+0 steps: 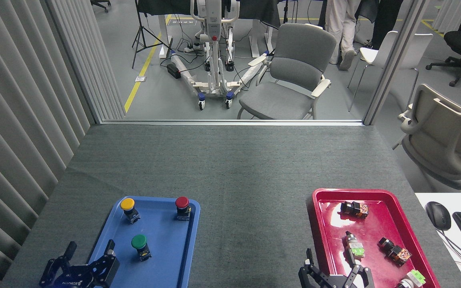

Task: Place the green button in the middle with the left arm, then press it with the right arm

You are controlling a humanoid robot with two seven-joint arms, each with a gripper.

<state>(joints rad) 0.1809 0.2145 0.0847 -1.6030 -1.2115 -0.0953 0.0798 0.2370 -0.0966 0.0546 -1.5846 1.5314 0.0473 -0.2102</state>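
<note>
Standing upright in the blue tray (pixel 162 260), the green button (pixel 139 243) sat just ahead of and to the right of our left gripper (pixel 90 254), apart from it and ungrasped. That gripper hovered at the tray's near-left edge with its two fingers spread wide and nothing between them. Farther ahead of it in the same tray stood the yellow-capped button (pixel 127 205) and, off to the right, the red-capped button (pixel 181 203). The middle (pixel 250 224) of the grey cloth lay bare between our two grippers. Our right gripper (pixel 336 264) rested low at the near-left corner of the red tray (pixel 374 194), prongs parted and empty, with small switch parts (pixel 353 208) scattered ahead of it.
</note>
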